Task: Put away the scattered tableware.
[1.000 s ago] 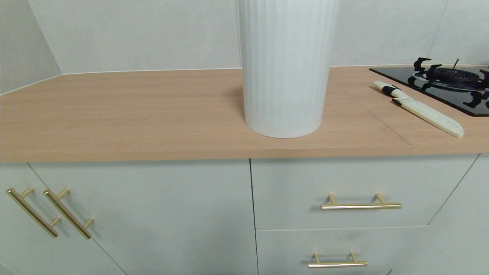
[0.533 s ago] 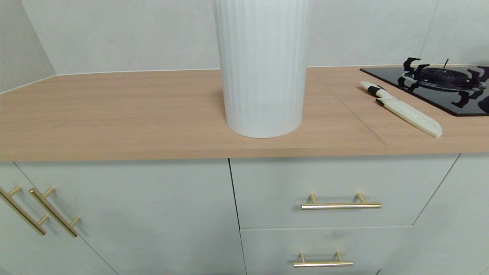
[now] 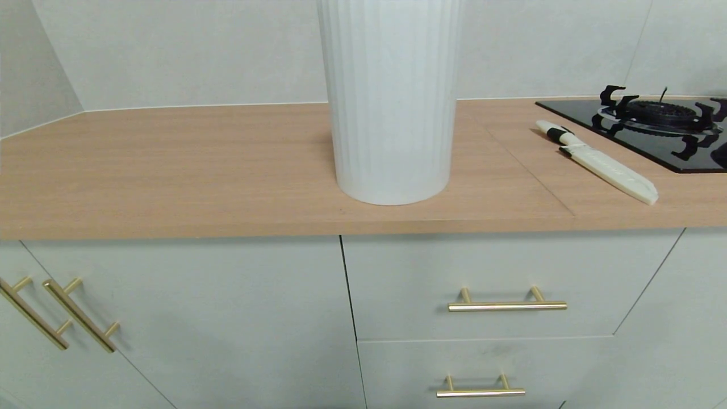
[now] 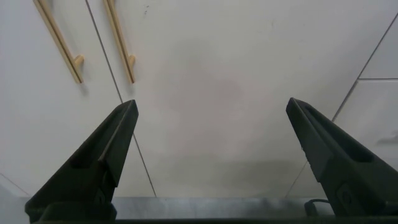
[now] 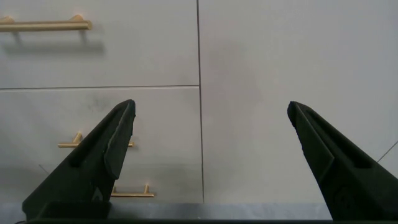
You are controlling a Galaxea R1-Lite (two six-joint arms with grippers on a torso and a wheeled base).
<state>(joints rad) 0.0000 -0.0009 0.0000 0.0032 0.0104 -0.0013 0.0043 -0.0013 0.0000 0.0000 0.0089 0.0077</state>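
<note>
Only the camera has shifted; the knife (image 3: pixel 596 162) lies diagonal on the counter (image 3: pixel 170 170), handle rearward, nearer the right claw (image 5: pixel 210 104), which is spread like the left claw (image 4: pixel 210 104).

Wooden countertop (image 3: pixel 170 170) over grey cabinets (image 3: pixel 227 318) with brass handles (image 3: pixel 507 305) — black hob (image 3: pixel 653 142) at right.

Bright, even light is falling from the right, laying soft shadows left of the white container (image 3: pixel 392 113) and knife (image 3: pixel 596 162).
</note>
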